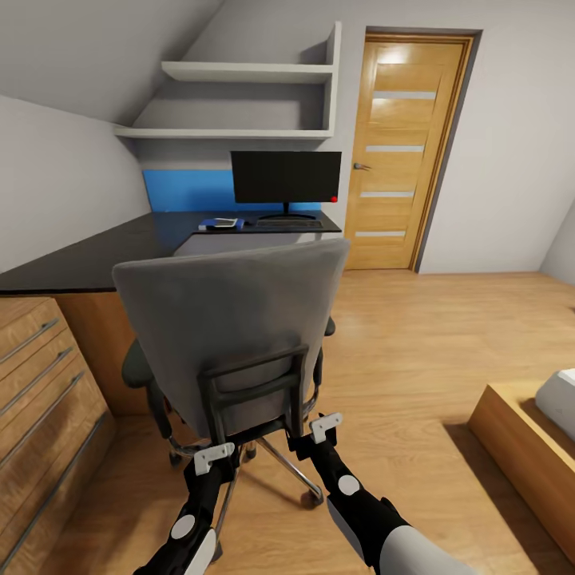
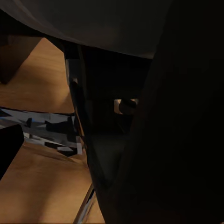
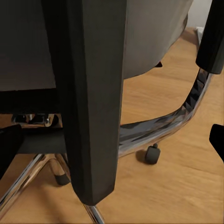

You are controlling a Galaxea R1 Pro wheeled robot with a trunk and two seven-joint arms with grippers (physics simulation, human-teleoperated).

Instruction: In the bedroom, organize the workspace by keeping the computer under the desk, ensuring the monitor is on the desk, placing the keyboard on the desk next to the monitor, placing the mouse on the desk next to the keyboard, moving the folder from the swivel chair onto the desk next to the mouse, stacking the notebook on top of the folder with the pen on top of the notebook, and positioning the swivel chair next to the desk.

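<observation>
1. The chair (image 1: 239, 319) stands with its grey back toward the robot, just short of the worktop (image 1: 104, 255); its chrome base and castors rest on the wood floor (image 1: 415, 343).
2. The left pincer (image 1: 214, 457) sits at the lower edge of the chair's black back frame, on the chest (image 1: 40, 383) side. I cannot tell whether its fingers are apart or closed on anything.
3. The right pincer (image 1: 325, 427) sits at the frame's other lower corner, on the door (image 1: 403, 152) side. In the right wrist view a black upright of the chair (image 3: 93, 102) stands between its two dark fingertips, which look spread wide on either side of it; whether they touch it is unclear.
4. Beyond the chair, the monitor (image 1: 286, 177) stands upright on the worktop, with the keyboard (image 1: 287, 224) just in front of its base.
5. The folder (image 1: 220, 224) lies flat on the worktop beside the keyboard, on the side away from the door, with something small and pale on top, too small to make out.
</observation>
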